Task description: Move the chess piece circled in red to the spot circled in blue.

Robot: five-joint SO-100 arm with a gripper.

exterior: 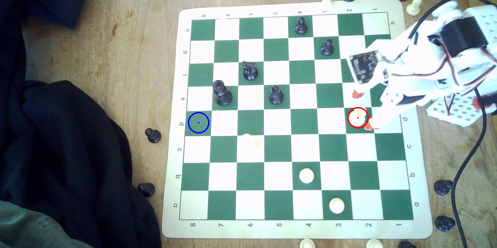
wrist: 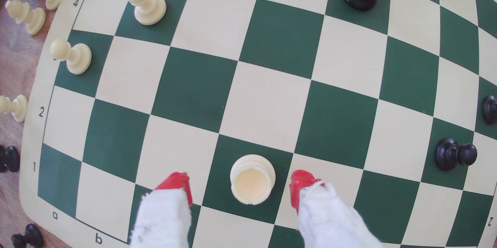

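Note:
The chess piece (exterior: 357, 117) is a cream-white disc inside a red ring on a green square near the exterior view's right board edge. In the wrist view the chess piece (wrist: 252, 179) stands upright between my red-tipped fingers (wrist: 176, 183), with a gap on each side. My gripper (exterior: 363, 110) is open and straddles it, one red tip above the piece and one beside it; in the wrist view the gripper (wrist: 239, 185) touches nothing. The spot (exterior: 198, 122) is a blue-ringed green square on the same row at the exterior view's far left board edge, with nothing on it.
Several black pieces (exterior: 275, 95) stand on the rows above the path across the board (exterior: 172, 156). Two white pawns (exterior: 306, 175) sit lower down. Dark cloth (exterior: 67, 143) lies left of the board. A black cable (exterior: 468, 162) runs down the right. Loose pieces ring the board.

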